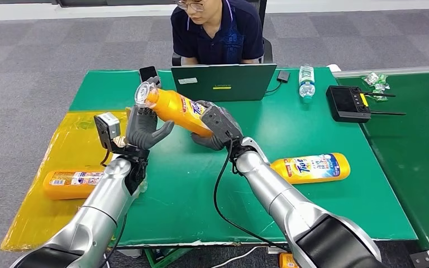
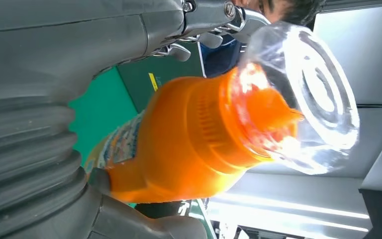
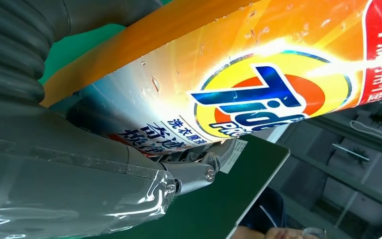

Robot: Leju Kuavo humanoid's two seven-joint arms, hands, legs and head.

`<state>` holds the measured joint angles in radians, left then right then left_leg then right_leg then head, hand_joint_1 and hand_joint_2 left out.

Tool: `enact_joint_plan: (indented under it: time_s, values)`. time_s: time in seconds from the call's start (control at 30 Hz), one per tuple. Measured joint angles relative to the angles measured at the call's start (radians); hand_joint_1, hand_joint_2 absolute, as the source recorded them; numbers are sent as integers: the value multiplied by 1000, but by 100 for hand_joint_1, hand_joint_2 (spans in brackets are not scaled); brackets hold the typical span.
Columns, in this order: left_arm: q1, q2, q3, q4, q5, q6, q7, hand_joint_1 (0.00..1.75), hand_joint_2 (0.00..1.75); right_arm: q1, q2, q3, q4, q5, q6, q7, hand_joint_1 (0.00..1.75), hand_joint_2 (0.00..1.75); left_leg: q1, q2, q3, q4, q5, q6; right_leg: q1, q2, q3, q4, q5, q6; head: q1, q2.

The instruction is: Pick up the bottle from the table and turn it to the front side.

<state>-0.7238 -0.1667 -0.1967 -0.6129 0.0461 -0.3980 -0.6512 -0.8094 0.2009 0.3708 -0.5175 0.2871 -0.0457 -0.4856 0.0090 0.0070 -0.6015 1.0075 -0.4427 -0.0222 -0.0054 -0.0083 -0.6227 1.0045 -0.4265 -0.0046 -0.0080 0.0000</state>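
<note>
Note for you, materials only: bottle (image 1: pixel 180 110) = glossy orange plastic, clear plastic cap (image 2: pixel 312 99), ribbed orange neck under it; label (image 3: pixel 258 99) shiny film w/ specular glare, a few scuffs. Right hand (image 1: pixel 217 127): matt grey plastic cover, ribbed cuff, bare metal linkage, clear glossy film wrap. Left hand (image 1: pixel 143 127): same matt grey, metal pins. Arms brushed silver metal. Bench (image 1: pixel 290 128): matt green mat; yellow sheet (image 1: pixel 61 151) glossier. Floor (image 1: pixel 44 50): grey carpet, rough.
</note>
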Motion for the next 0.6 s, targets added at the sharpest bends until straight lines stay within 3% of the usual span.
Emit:
enact_joint_plan:
  time_s: [0.6]
  values:
    - [-21,-48,3,86,5,-44,0,0,175,-4,6,0,25,13,5,2,175,175,0,0,0,0,0,0,0,0,0,0,0,0,0,0]
